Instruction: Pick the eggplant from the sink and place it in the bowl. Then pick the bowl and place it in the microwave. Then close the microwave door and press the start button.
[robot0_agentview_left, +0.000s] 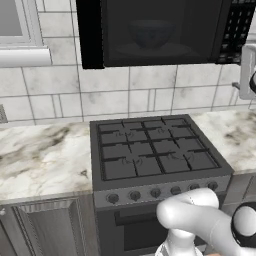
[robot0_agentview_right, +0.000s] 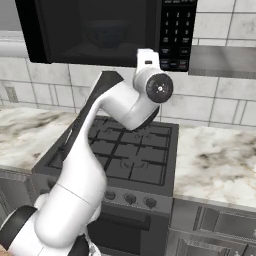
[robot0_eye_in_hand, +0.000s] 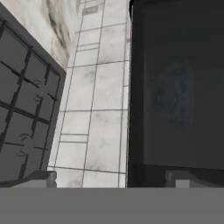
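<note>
Hand view is showing me my tool (robot0_eye_in_hand: 109, 179) spread wide and holding nothing, looking at the microwave door (robot0_eye_in_hand: 175, 87) closed over the bowl (robot0_eye_in_hand: 173, 94) inside the microwave (robot0_agentview_left: 155, 32), whose keypad lies just beside the tool.

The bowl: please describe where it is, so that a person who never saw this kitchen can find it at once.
Look above the gas stove to the wide black microwave mounted on the tiled wall. Behind its dark tinted door a round bowl sits inside, dimly visible. It is the only rounded, blue-patterned shape there; the keypad beside it is flat with small pale buttons.
</note>
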